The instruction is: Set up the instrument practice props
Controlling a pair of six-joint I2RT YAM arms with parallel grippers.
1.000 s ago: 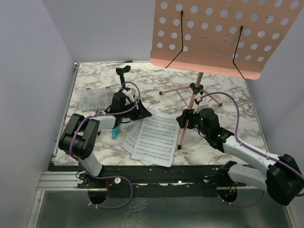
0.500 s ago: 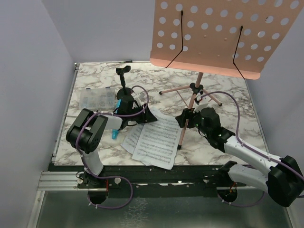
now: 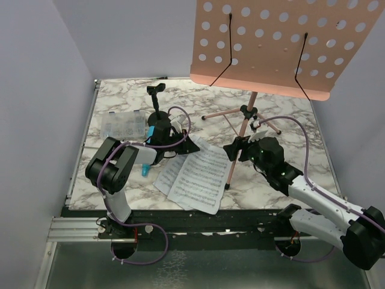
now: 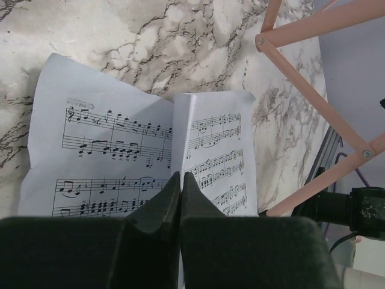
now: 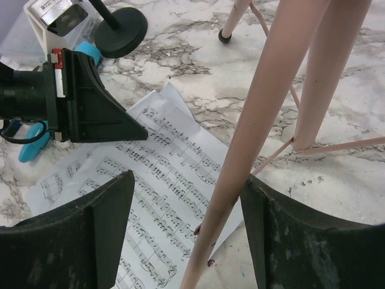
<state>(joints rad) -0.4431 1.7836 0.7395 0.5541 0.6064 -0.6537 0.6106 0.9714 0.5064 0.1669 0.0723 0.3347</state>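
Note:
The pink music stand (image 3: 271, 42) stands upright at the right, its tripod legs (image 3: 231, 165) on the marble. My right gripper (image 3: 236, 147) is open around one pink leg (image 5: 240, 150), which runs close to its right finger (image 5: 283, 235). White sheet-music pages (image 3: 195, 174) lie flat in front of the stand. My left gripper (image 4: 180, 174) is shut at the pages' far edge, and one page's edge (image 4: 174, 132) runs up into the jaw line. The black mic stand (image 3: 155, 96) rises behind the left wrist. The blue microphone (image 3: 146, 171) lies left of the pages.
A clear plastic compartment box (image 3: 123, 124) sits at the left, beside the mic stand's round base (image 5: 120, 24). The stand's other legs (image 3: 264, 123) spread behind my right arm. Grey walls close in the left and back.
My left gripper has shut and moved slightly right at the far edge of the sheet music. The right gripper stays open around the stand's leg, shifted slightly.

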